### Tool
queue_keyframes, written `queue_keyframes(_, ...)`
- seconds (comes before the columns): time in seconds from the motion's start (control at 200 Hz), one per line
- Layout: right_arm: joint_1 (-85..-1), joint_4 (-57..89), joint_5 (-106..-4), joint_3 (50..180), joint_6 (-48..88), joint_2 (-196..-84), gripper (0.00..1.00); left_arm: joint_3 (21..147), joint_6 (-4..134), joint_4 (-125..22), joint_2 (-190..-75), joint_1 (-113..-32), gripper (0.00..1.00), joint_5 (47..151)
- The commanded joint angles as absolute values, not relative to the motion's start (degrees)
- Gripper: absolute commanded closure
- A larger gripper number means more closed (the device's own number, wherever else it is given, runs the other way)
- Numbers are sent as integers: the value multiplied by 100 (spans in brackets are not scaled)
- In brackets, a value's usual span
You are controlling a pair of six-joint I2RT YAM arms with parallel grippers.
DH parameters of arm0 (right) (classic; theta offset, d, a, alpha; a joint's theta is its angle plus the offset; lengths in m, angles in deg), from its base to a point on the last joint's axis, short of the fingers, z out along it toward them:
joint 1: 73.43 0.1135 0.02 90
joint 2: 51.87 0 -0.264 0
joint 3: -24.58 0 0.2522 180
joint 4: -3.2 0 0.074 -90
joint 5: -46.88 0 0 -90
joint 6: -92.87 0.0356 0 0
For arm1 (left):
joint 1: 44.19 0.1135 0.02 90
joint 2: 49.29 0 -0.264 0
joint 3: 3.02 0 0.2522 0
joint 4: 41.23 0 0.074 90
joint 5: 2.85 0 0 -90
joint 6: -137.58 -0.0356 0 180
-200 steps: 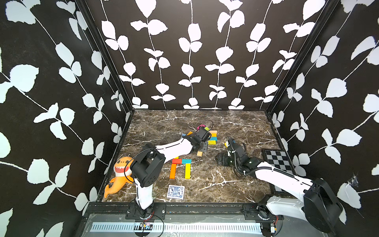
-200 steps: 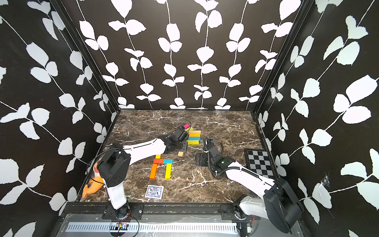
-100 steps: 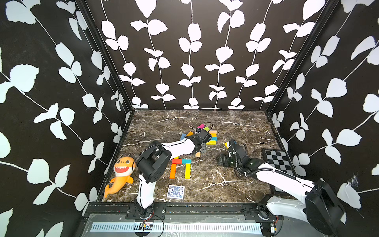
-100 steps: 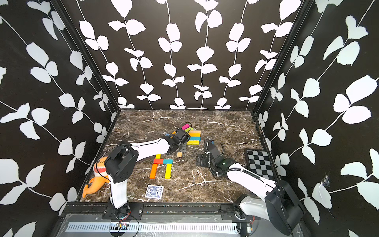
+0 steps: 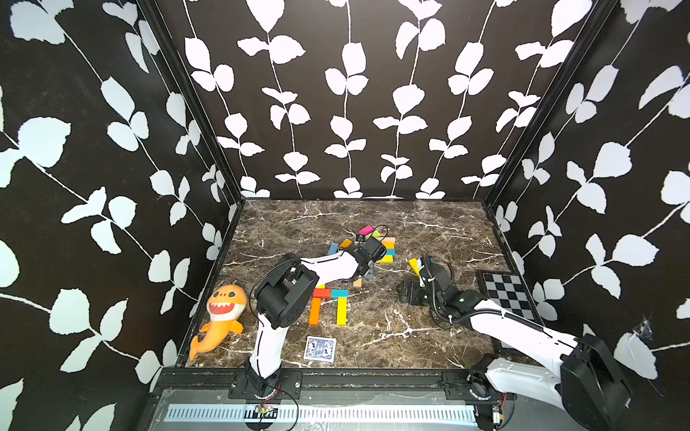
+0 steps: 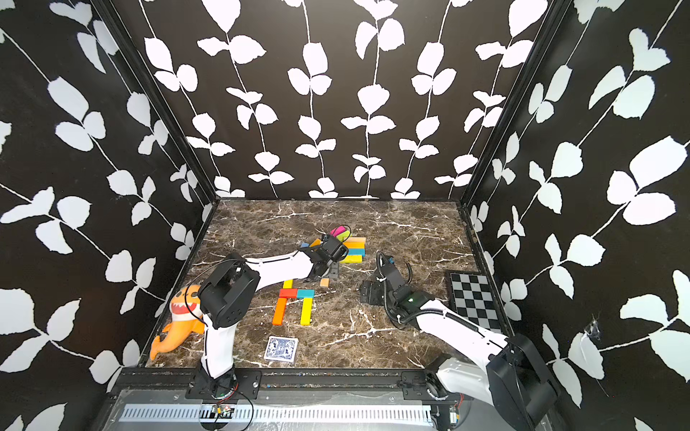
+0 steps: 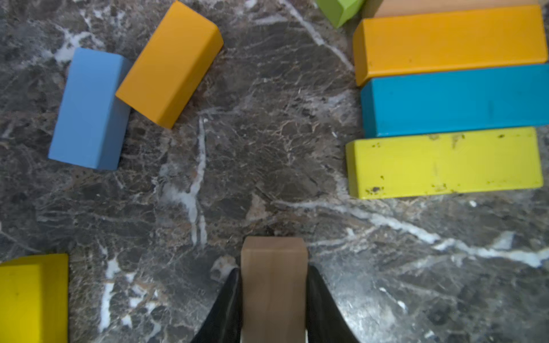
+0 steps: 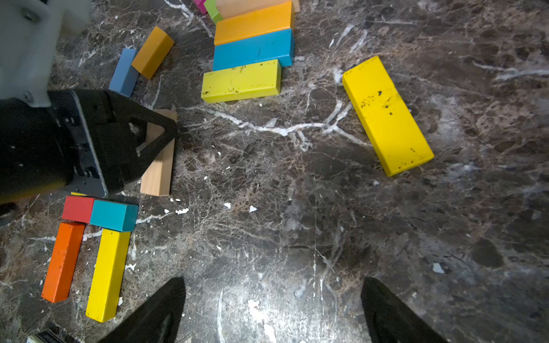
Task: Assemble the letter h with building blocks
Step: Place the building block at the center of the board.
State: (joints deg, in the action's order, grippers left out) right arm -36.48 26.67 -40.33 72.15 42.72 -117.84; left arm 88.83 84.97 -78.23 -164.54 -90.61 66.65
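Left gripper [image 7: 273, 268] clamped on tan block [image 7: 273, 252]; right gripper [image 8: 273, 282] wide open, empty.
Probably stem top: land it flush at 12 o'clock of short yellow block [image 6: 287, 284], no nudging.

The tan block [image 7: 273, 282] runs off the left wrist picture's edge between the left jaws. In a top view the left arm [image 6: 280, 266] covers part of a yellow block [image 6: 287, 284].

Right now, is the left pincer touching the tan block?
Touching. The left wrist view shows the left pincer shut on the tan block, both fingers pressed flush against its sides with no gap.
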Motion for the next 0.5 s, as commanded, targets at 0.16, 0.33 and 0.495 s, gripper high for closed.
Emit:
queue_keyframes(0.16, -3726, 2605, -4003, 7124, 4330, -11630, 7, 9052, 8498, -7886, -16470, -9063, 53, 6579)
queue_keyframes(0.33, -3748, 2649, -3989, 7123, 4329, -11529, 6, 9142, 8472, -7832, -16347, -9061, 33, 6623)
queue_keyframes(0.495, -3776, 2704, -4050, 7147, 4288, -11436, 5, 9102, 8268, -7533, -15716, -9060, 22, 6860)
